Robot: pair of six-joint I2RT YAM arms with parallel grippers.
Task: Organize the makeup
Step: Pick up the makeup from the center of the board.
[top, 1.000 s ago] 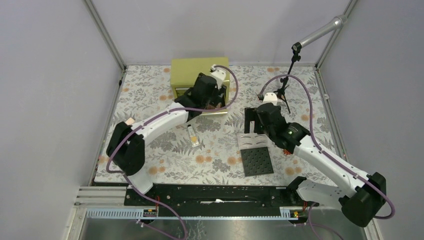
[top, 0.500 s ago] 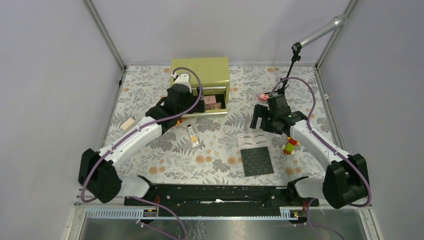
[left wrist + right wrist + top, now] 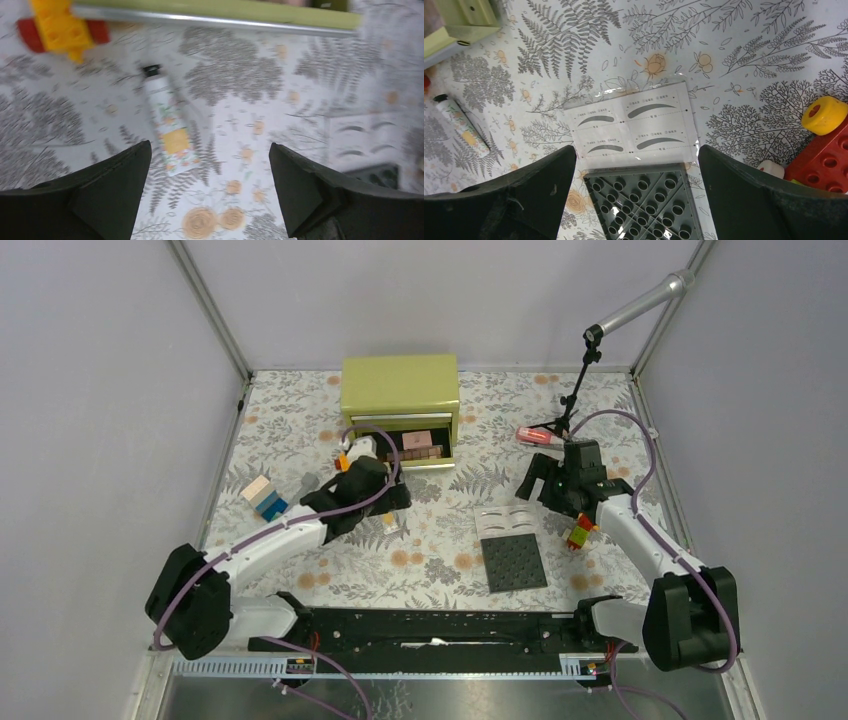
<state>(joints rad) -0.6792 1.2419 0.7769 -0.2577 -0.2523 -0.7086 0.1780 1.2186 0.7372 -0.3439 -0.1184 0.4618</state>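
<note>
A cream tube with a black cap [image 3: 167, 127] lies on the floral table cover, just ahead of my left gripper [image 3: 210, 200]. That gripper hangs open and empty above it. In the top view the left gripper [image 3: 390, 497] sits in front of the green box's open drawer [image 3: 432, 462], which holds pink compacts [image 3: 420, 443]. My right gripper [image 3: 636, 200] is open and empty over an eyebrow stencil sheet [image 3: 634, 125] and a dark grey studded plate [image 3: 649, 205]. A pink-red tube [image 3: 535, 435] lies at the back right.
The green box [image 3: 400, 385] stands at the back. A yellow and red toy [image 3: 60, 30] lies by the drawer front. Red and yellow bricks [image 3: 824, 140] sit right of the plate. Wooden blocks [image 3: 265, 498] lie at the left. A microphone stand [image 3: 575, 390] rises at the back right.
My left gripper pulled back out of the drawer toward the near side and spread wide open, now over the cream tube. My right arm swung to the right, staying open.
</note>
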